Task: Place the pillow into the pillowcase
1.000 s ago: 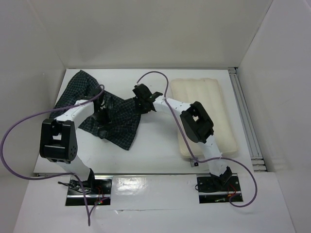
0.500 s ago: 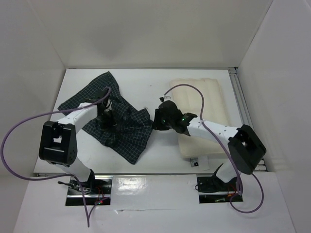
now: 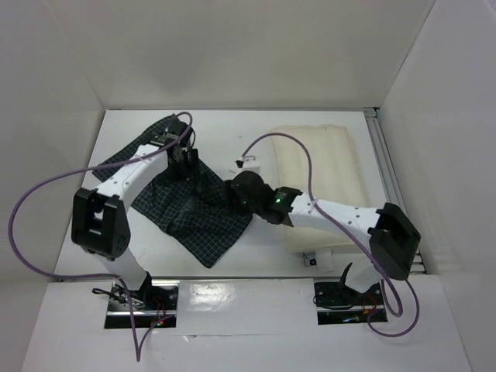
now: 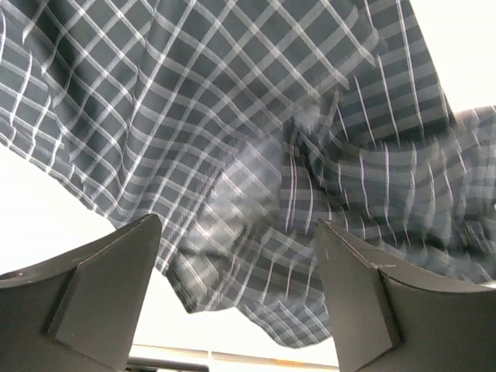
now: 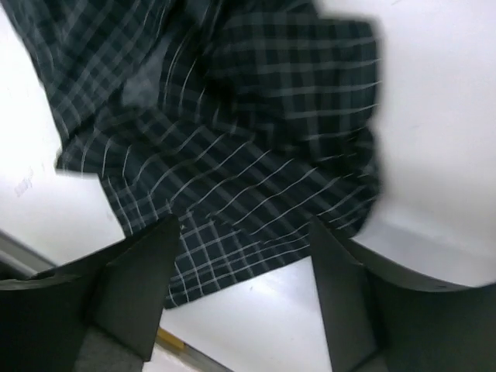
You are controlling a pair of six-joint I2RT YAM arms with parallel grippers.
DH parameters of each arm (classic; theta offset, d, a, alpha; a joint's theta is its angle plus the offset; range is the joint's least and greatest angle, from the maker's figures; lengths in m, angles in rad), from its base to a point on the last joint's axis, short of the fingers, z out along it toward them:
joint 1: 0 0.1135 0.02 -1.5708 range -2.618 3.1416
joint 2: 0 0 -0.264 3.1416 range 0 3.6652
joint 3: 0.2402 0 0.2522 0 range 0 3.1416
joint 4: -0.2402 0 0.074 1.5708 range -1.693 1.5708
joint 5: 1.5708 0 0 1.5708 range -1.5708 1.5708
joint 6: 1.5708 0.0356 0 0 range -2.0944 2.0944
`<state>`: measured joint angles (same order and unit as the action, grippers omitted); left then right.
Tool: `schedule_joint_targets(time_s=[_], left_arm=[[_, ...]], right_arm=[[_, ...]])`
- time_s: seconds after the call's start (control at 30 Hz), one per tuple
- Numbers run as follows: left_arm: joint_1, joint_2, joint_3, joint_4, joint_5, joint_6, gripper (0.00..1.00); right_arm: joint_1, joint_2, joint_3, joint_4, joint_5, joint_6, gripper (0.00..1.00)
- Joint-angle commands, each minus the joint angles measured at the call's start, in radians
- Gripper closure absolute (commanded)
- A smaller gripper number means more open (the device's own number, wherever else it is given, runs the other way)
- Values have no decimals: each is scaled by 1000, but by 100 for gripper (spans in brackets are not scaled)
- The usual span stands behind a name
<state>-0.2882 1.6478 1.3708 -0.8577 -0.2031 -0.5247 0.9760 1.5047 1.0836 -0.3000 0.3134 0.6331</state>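
- Pillowcase (image 3: 203,213): lies crumpled on the table (image 3: 263,260), left of centre, with one corner pointing toward the near edge. No opening is held apart. Which edge is the open one cannot be determined.
- Right gripper (image 3: 235,188): the arm reaches across to the left and places the gripper over the right edge of the pillowcase. In the right wrist view the fingers (image 5: 132,294) are spread wide, with checked cloth below them and nothing between them. State: released, holding nothing.
- Pillow (image 3: 329,174): lies flat on the right side of the table, near the pillowcase but wholly outside it. The right forearm crosses above its near part. No part of it is inserted.
- Left gripper (image 3: 183,153): positioned over the far portion of the pillowcase. In the left wrist view the fingers (image 4: 108,294) stand apart above the cloth, and no fold is pinched between them. State: released, holding nothing.
- Progress, as judged from this layout: insertion has not begun, and the work is at the stage of arranging the pillowcase. Remaining steps are to locate and grasp the open edge, spread the mouth, feed the pillow in, and draw the cloth over its full length.
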Motion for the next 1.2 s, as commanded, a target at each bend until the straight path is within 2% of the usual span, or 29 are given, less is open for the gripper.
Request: schedule_joint_targets(time_s=[0.0, 0.1, 0.17, 0.27, 0.4, 0.43, 0.57, 0.63, 0.67, 0.7, 0.73, 0.77, 0.8, 0.83, 1.07, 1.17], left_arm=[[-35, 136, 68, -6, -94, 21, 6], [-49, 200, 88, -20, -107, 35, 5], [-60, 214, 88, -9, -107, 54, 1], [-60, 271, 88, -9, -119, 54, 6], [-51, 323, 97, -18, -169, 34, 20], [-51, 323, 97, -18, -182, 34, 33], [-13, 342, 116, -29, -203, 23, 58], [-12, 353, 125, -29, -203, 23, 67], [-3, 353, 138, -29, -203, 23, 73], [-3, 353, 139, -29, -217, 23, 84], [6, 353, 151, -38, -217, 14, 89], [6, 353, 160, -50, -217, 14, 94], [15, 353, 169, -50, -217, 14, 99], [15, 342, 183, -61, -217, 5, 100], [24, 282, 165, -38, -188, 5, 100], [24, 251, 128, -3, -110, 35, 100]], right_arm=[[81, 103, 38, 3, 1, 14, 23], [102, 129, 7, 41, -60, 65, 9], [102, 118, -36, 67, -114, 92, 7], [102, 107, -88, 94, -166, 132, 6], [111, 107, -181, 220, -258, 204, 6], [112, 123, -192, 248, -276, 217, 6], [135, 225, -166, 298, -269, 235, 8], [135, 282, -137, 312, -246, 246, 21], [135, 293, -137, 321, -229, 257, 32], [135, 302, -125, 322, -194, 257, 43], [135, 313, -125, 312, -174, 270, 67], [135, 313, -114, 302, -153, 270, 82], [122, 313, -114, 302, -122, 280, 92], [103, 313, -114, 291, -122, 289, 100], [37, 206, -189, 233, 3, 312, 100], [7, 126, -252, 219, 13, 312, 100]])
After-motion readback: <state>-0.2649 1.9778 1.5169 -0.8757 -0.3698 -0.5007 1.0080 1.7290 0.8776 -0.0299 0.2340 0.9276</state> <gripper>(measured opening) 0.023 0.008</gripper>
